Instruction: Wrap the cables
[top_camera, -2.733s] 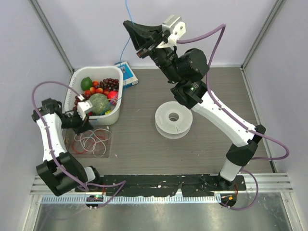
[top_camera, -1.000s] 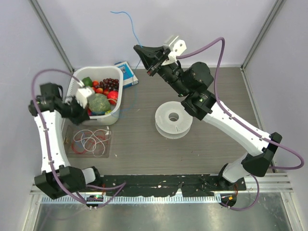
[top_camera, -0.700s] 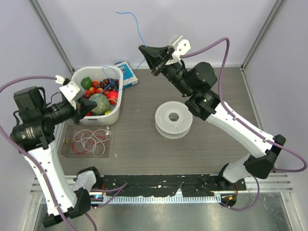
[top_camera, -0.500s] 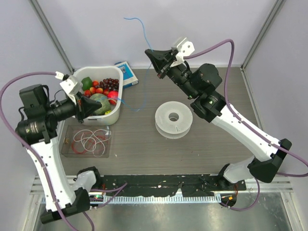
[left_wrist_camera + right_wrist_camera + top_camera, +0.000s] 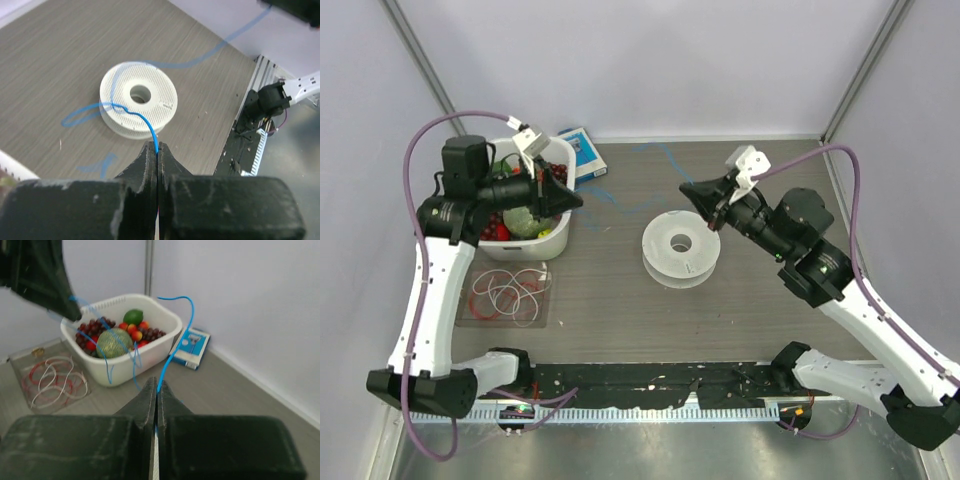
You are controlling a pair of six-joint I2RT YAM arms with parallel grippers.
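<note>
A thin blue cable [image 5: 610, 205] hangs slack between my two grippers above the table. My left gripper [image 5: 575, 201] is shut on one part of it over the edge of the fruit bin. In the left wrist view the blue cable [image 5: 135, 114] curls out from the shut left gripper [image 5: 157, 146] over the white spool [image 5: 138, 105]. My right gripper [image 5: 686, 190] is shut on the cable just behind the spool [image 5: 680, 248]. In the right wrist view the cable [image 5: 182, 335] arcs up from the right gripper [image 5: 156, 382]. Red and white cables [image 5: 510, 293] lie looped in a clear tray.
A white bin [image 5: 558, 243] of fruit stands at the back left, with a blue box [image 5: 582, 150] behind it. The clear tray [image 5: 470, 315] lies in front of the bin. A black rail [image 5: 650, 380] runs along the near edge.
The right gripper has swung down from high at the back to just behind the spool. The left gripper has moved right, over the bin's edge. The blue cable's end came down with the right gripper.
</note>
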